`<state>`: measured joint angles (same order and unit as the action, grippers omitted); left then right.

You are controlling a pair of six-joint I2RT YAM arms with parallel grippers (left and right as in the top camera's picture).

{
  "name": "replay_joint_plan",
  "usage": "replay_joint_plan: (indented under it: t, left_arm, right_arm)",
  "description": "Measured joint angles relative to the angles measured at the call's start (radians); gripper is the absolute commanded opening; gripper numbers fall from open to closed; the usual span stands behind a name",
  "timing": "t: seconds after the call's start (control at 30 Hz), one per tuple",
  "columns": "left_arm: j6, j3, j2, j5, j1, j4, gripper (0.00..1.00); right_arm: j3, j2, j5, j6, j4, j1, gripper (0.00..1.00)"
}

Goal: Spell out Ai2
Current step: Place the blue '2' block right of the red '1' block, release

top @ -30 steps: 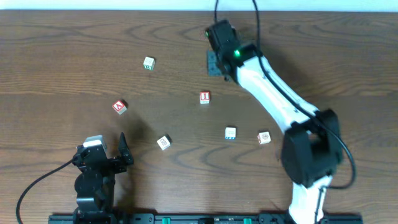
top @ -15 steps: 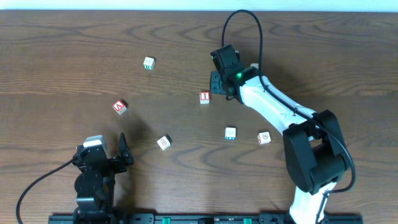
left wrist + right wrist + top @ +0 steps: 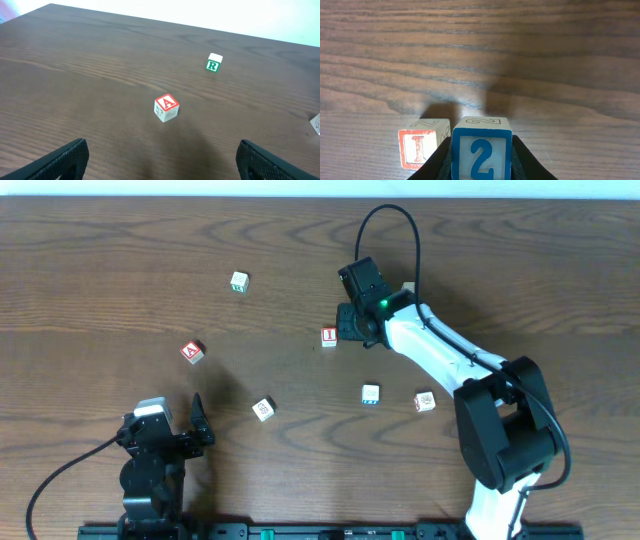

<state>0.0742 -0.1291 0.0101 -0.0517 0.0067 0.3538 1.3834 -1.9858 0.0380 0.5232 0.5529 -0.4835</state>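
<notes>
My right gripper is shut on the blue "2" block, which fills the space between its fingers in the right wrist view. The red "I" block sits on the table just left of it, and shows in the overhead view. The red "A" block lies at the left of the table, also in the left wrist view. My left gripper is open and empty near the front edge, well short of the "A" block.
A green "R" block lies beyond the "A" block, at the back left in the overhead view. Other blocks lie at the centre, centre right and right. The wooden table fills the view.
My right gripper has moved from the back of the table toward the front and down, carrying the "2" block to just right of the "I" block. The left arm has not moved.
</notes>
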Motion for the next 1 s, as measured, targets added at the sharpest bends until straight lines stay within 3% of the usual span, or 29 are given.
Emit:
replay_joint_plan:
  t: [1.0]
  left_arm:
    - [0.000,0.000,0.000,0.000,0.000,0.000,0.95]
  right_arm:
    - [-0.046,-0.010,0.014,-0.009,-0.062,-0.035,0.04]
